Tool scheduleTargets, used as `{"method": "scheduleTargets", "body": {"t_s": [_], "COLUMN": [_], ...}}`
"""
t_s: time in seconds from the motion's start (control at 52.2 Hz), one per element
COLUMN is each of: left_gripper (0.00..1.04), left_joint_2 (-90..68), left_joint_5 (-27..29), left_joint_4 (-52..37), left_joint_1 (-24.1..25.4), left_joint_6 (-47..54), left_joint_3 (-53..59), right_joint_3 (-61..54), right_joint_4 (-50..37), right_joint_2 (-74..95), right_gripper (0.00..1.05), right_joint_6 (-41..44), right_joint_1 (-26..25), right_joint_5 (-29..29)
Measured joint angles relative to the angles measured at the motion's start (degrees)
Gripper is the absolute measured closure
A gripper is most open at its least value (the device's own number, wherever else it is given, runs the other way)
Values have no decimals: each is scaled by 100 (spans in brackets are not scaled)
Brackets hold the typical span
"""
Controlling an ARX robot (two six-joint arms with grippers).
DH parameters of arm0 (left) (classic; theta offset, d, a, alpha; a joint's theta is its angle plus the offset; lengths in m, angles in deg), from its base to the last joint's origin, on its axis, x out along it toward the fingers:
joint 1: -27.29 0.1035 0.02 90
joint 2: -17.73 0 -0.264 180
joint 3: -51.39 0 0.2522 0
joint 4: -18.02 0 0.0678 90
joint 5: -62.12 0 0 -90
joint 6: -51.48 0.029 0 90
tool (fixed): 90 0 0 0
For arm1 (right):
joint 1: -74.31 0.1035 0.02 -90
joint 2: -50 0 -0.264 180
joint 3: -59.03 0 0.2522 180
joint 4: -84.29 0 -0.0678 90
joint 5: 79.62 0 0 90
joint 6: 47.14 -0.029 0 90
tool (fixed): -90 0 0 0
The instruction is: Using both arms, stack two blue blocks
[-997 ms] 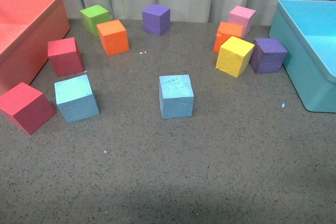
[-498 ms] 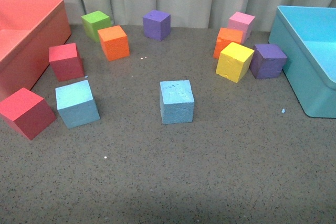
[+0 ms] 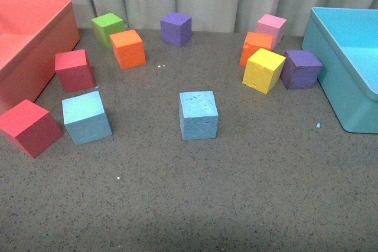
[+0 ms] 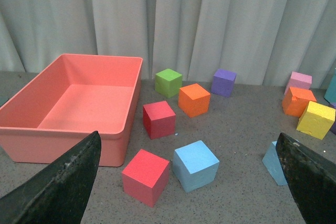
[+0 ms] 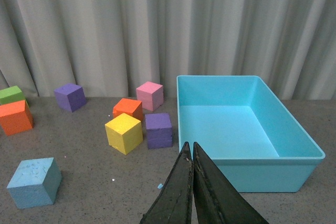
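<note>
Left hand [image 4: 187, 137]: spread wide and holding nothing. You see only its two black fingers, one at each edge of the left wrist view.
Right hand [image 5: 190, 150]: fingers pressed together with nothing between them. It sits well back from the scuffed blue block [image 3: 198, 115].
Front view: neither hand shows here, so you can't judge their height over the worktop [image 3: 195, 205] from it.
Scuffed blue block: alone in mid-worktop, flat on its base, clear on every side.
Smooth blue block [image 3: 87, 117]: well apart from the scuffed blue block, on the robot's left, turned slightly askew.
Nearest red cube [image 3: 29, 127]: just beside the smooth block, on the side away from the scuffed blue block.
Yellow cube [image 3: 264, 70] and purple cube [image 3: 301, 69]: beyond the scuffed blue block, to the robot's right, out of the way.
Stage: likely the very start, with both blocks on the worktop and neither gripped.
Risk, left: wide fingers coming down on the askew block could catch the red cube or pinch the block corner to corner, so it twists.
Risk, right: lowered in its pinched state, that hand would shove the scuffed block rather than straddle it.
Risk, stacking: both arms meeting over one spot may collide, and an off-centre release could let the block tip off.
</note>
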Motion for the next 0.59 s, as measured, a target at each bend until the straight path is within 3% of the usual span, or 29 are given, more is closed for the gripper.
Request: {"method": "scheduleTargets", "body": {"t_s": [0.403, 0.479, 0.594], "left_gripper": [7, 7, 7], "left_joint_2": [0, 0, 2], "left_joint_5": [0, 2, 0], "left_joint_4": [0, 0, 0], "left_joint_1": [2, 2, 2], "left_joint_6": [0, 0, 0], "left_joint_3": [0, 0, 0], "right_joint_3": [0, 4, 4], "right_joint_4": [776, 1681, 1777], "right_joint_2": [-780, -1478, -1744], "right_gripper": [104, 104, 101], "right_joint_6": [0, 2, 2], "right_joint_1": [0, 0, 0], "right_joint_5": [0, -15, -15]}}
